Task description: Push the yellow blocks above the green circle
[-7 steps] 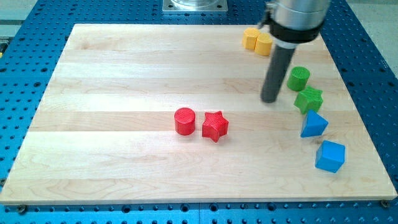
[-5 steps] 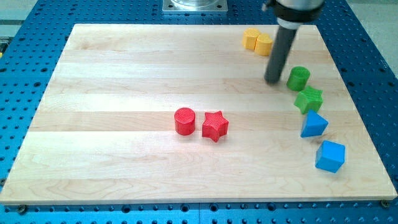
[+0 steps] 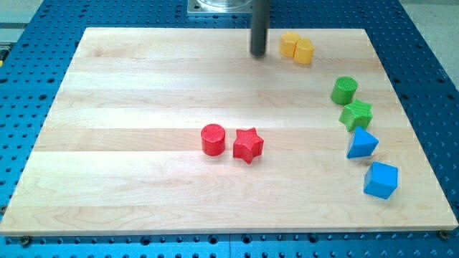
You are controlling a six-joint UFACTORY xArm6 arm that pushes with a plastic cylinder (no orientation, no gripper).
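Observation:
Two yellow blocks touch each other near the view's top right: one (image 3: 289,44) on the left, one (image 3: 305,51) on the right. Their shapes are hard to make out. The green circle (image 3: 344,90) lies below and to the right of them. My tip (image 3: 258,54) stands just left of the left yellow block, with a small gap between them.
A green star (image 3: 356,115) sits just below the green circle, then a blue triangle (image 3: 361,144) and a blue cube (image 3: 380,180) further down the right side. A red circle (image 3: 213,140) and red star (image 3: 248,145) sit together mid-board.
My tip has moved from left of the green circle up and to the left, past the yellow blocks to their left side. No block has moved.

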